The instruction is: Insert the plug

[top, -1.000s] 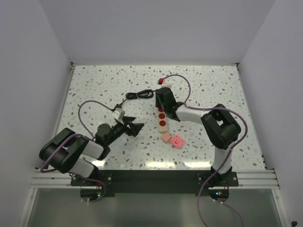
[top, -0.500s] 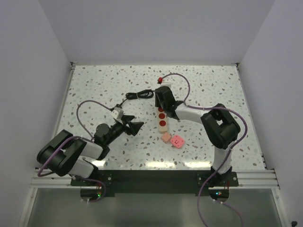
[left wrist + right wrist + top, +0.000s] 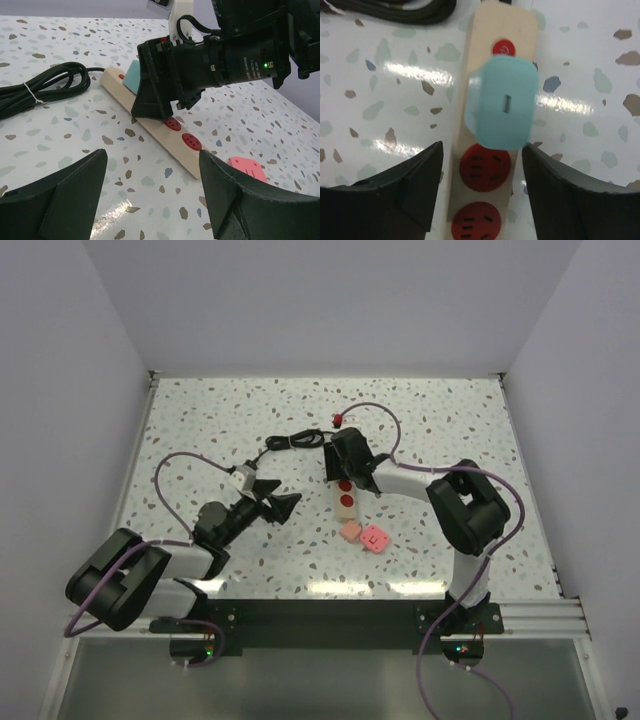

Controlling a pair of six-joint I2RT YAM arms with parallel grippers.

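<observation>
Right claw [image 3: 481, 150] spread, clear of seated plug [image 3: 502, 107]

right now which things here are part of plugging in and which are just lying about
Part of the job:
- power strip
- light blue plug, sitting on the strip next to its red switch

Lying about:
- pink square piece
- smaller pink piece beside it
- coiled black cord, not being handled
</observation>
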